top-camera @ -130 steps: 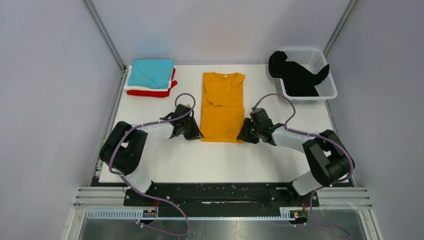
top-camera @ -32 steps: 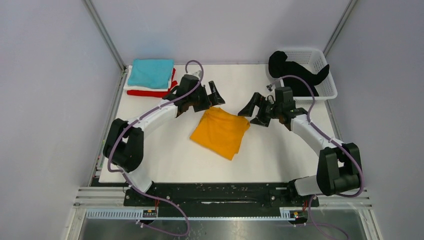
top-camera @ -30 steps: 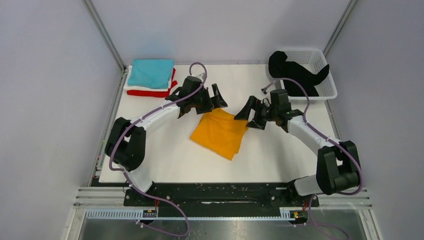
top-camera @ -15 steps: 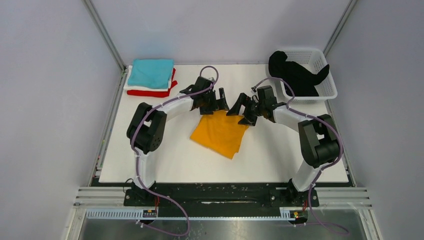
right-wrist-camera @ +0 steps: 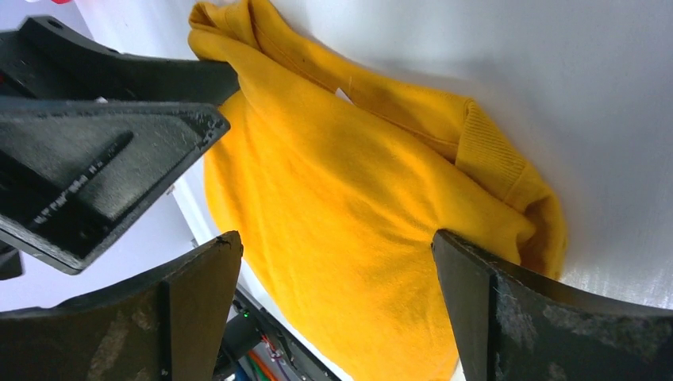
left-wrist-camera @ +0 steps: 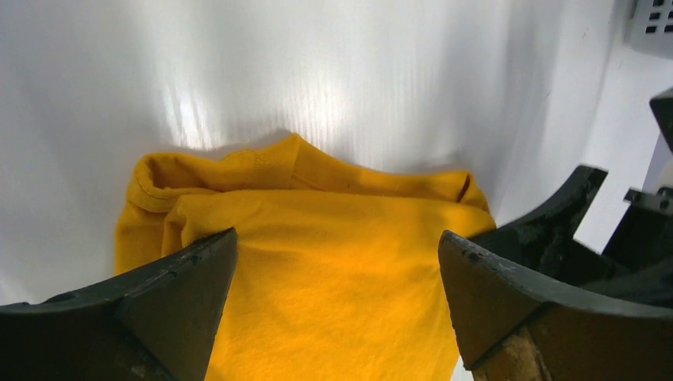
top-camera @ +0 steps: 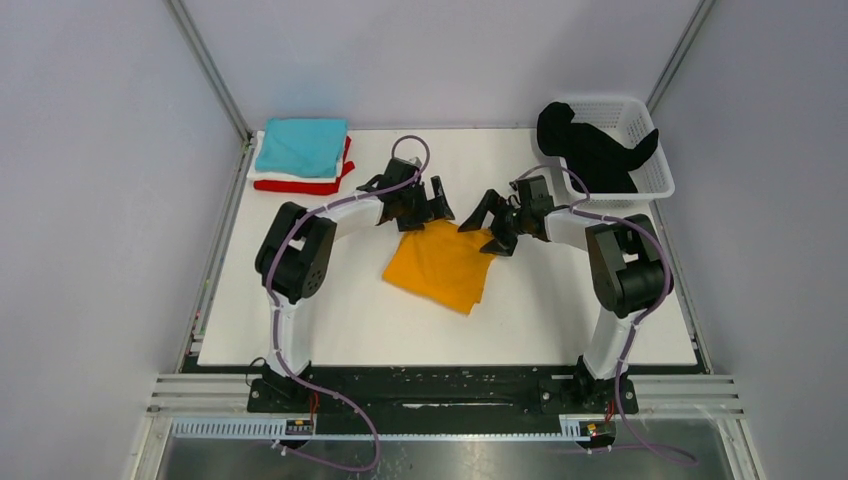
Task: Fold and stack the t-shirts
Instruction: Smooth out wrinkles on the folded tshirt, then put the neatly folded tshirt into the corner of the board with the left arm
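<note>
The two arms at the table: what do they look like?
The left arm and right arm match: white links between bulky black joints, with a thin purple cable looping along each. The left pincer and right pincer each end in two black, wedge-shaped fingers with scuffed tips.

Orange shirt (top-camera: 440, 265), folded to a skewed rectangle, lies flat mid-counter (top-camera: 330, 330). Teal shirt (top-camera: 300, 146) tops white shirt (top-camera: 254, 172) and red shirt (top-camera: 300, 186), stacked at far left corner. Black shirt (top-camera: 595, 150) sits crumpled at far right corner.
</note>
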